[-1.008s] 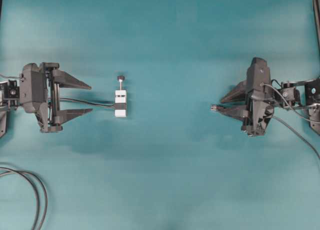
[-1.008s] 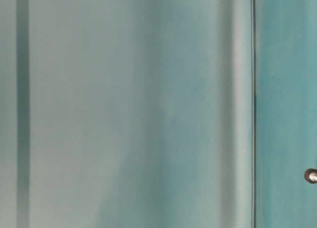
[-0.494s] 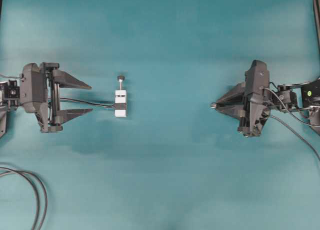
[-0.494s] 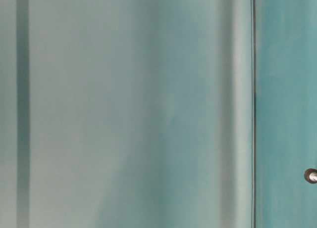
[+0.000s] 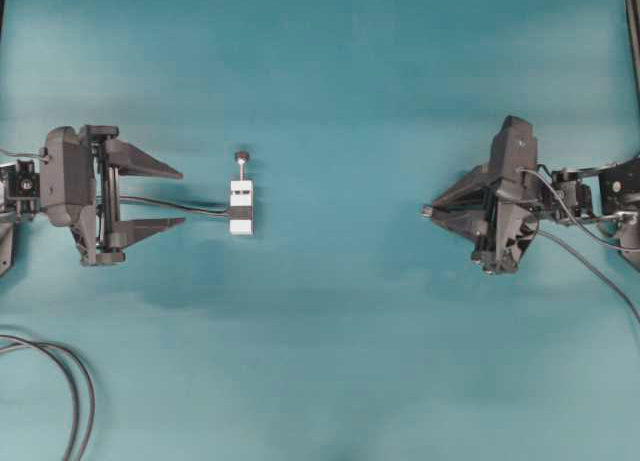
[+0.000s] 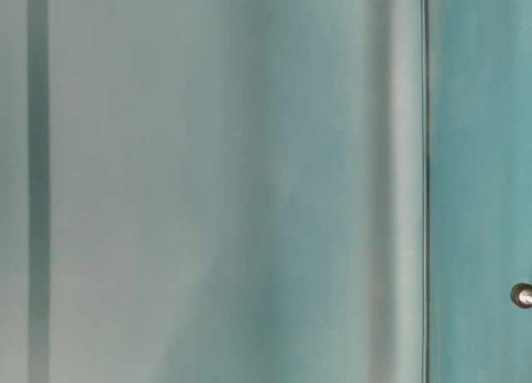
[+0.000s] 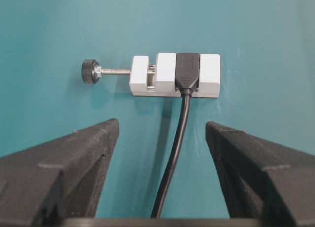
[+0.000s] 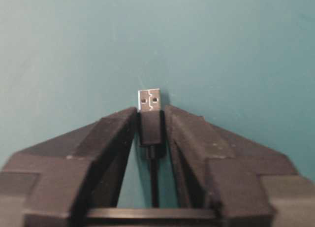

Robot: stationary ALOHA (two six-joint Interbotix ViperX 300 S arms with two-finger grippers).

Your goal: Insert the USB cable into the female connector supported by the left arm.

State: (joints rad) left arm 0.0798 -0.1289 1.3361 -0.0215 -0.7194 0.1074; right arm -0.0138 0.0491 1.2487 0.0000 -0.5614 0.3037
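Your right gripper (image 8: 151, 119) pinches the USB cable (image 8: 150, 122) by its stiff plug, metal tip protruding. Hold there; the cord is limp. Your left gripper (image 7: 162, 133) gapes empty behind the connector (image 7: 188, 72), which looks light and likely to slide.

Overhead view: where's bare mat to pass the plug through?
Bare: the wide mat between the white block and the right gripper, plus the strips above and below both arms. Crowded: between the left gripper jaws, where a cable runs; looped cables bottom left.
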